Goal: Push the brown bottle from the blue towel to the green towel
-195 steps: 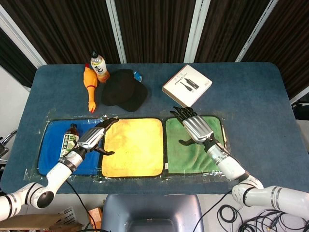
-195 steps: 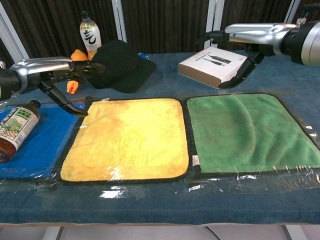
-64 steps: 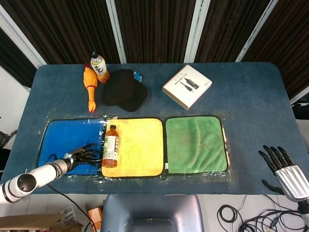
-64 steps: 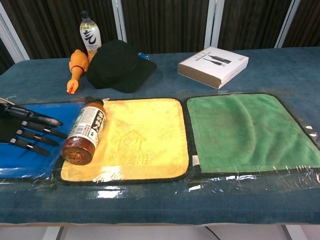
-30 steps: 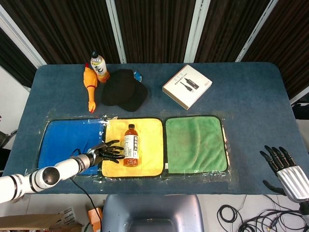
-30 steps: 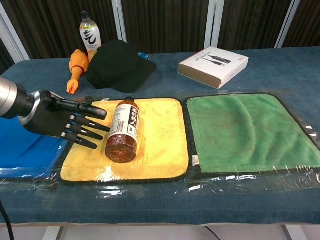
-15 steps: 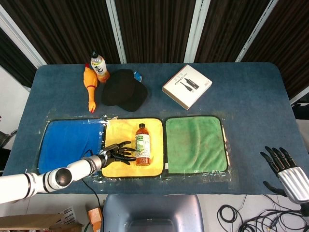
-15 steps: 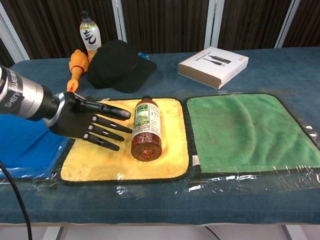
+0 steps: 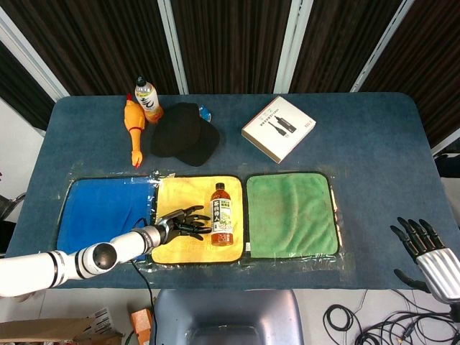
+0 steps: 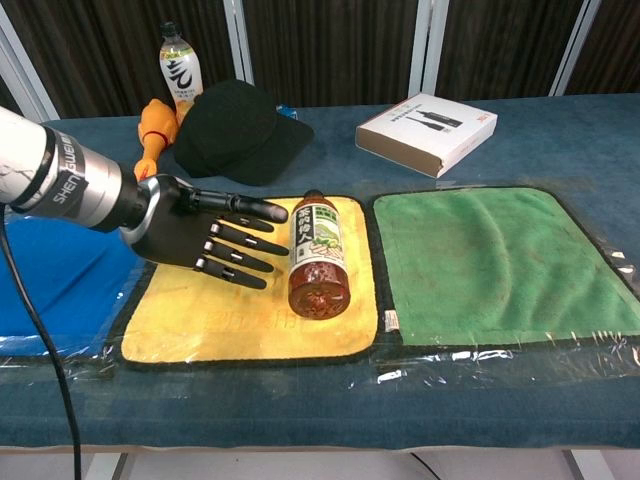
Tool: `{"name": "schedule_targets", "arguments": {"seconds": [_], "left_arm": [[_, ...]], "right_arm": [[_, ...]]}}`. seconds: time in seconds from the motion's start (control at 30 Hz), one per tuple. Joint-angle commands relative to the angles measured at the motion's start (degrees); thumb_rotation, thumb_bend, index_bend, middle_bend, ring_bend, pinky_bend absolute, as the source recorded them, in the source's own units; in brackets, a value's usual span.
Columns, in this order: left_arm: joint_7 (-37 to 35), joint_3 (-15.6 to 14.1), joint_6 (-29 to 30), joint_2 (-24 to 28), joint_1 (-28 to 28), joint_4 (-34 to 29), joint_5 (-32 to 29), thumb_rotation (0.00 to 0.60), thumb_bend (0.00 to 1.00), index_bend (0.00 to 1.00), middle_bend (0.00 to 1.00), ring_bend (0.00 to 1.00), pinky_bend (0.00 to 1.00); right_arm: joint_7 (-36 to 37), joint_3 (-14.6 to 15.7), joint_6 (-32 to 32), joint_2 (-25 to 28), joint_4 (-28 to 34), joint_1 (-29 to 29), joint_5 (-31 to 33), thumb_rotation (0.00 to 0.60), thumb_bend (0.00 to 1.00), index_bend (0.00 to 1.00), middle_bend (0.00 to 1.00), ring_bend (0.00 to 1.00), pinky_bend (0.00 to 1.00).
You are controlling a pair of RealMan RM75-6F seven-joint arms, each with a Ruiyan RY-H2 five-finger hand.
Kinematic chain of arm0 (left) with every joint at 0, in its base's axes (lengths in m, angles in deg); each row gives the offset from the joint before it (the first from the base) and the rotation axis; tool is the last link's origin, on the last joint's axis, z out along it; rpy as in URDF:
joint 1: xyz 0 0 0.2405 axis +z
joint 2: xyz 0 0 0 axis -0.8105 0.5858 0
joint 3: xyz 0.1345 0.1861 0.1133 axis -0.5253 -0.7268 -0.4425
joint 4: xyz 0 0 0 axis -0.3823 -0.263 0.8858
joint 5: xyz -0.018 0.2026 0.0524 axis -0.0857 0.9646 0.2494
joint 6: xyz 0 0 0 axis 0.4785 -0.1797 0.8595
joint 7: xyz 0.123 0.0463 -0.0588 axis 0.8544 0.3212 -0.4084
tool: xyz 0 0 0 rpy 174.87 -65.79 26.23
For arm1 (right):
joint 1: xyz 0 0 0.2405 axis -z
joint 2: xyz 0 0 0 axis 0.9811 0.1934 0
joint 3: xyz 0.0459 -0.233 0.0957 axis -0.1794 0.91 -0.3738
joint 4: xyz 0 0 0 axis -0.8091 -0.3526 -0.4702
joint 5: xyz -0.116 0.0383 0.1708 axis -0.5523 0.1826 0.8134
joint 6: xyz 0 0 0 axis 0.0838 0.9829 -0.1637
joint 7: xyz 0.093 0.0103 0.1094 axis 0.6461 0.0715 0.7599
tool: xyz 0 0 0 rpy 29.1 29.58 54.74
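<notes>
The brown bottle [image 9: 223, 224] [image 10: 318, 254] lies on its side on the right part of the yellow towel [image 9: 184, 200] [image 10: 220, 320], cap pointing away from me. My left hand [image 9: 181, 222] [image 10: 200, 236] is open, fingers stretched flat towards the bottle's left side, fingertips at or just short of it. The green towel [image 9: 291, 214] [image 10: 490, 260] lies just right of the yellow one. The blue towel [image 9: 100, 215] [image 10: 50, 285] is on the left, partly hidden by my left arm. My right hand [image 9: 430, 257] is open above the table's right front corner, seen only in the head view.
At the back of the table [image 9: 374, 151] are a black cap [image 9: 183, 133] [image 10: 232, 130], a rubber chicken [image 9: 134, 131] [image 10: 152, 135], a clear drink bottle [image 9: 147, 99] [image 10: 180, 68] and a white box [image 9: 278, 128] [image 10: 428, 120]. Clear plastic tape lies over the towels' edges.
My left hand has swept right across the yellow towel, and the bottle has rolled right ahead of it, from the blue towel to near the yellow one's right edge. The right hand moved right, to above the table's right front corner.
</notes>
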Motion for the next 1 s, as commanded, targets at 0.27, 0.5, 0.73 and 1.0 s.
{"name": "schedule_targets", "arguments": {"seconds": [0.27,0.5,0.73,1.0], "left_arm": [[-0.44,2.82,-1.61,-3.77,0.2,3.11,1.7,0.6,0.16,0.0,0.18,0.14,0.41],[-0.98,3.24,-0.97,-6.78,-1.24,5.34,1.49,0.6,0.15,0.0,0.18,0.13,0.41],[-1.5,3.59,-1.05,-8.44,-2.23,6.98,1.01,0.6,0.15,0.0,0.18,0.13,0.41],[-2.31,5.14,-2.69,-12.9,-4.82,12.66,0.51,0.6,0.15,0.0,0.18,0.13,0.41]], "right_arm": [[1.21,0.35,0.53,0.49,0.19,0.14,-0.51,0.6,0.14,0.0,0.01,0.0,0.0],[2.68,0.49,0.57,0.77,-0.31,0.23,-0.47,0.6,0.14,0.0,0.01,0.0,0.0],[3.19,0.71,0.3,0.74,-0.71,0.11,-0.69,0.6,0.14,0.0,0.01,0.0,0.0],[4.44,0.46,-0.39,0.79,-1.11,-0.02,0.04,0.6,0.14,0.0,0.01,0.0,0.0]]}}
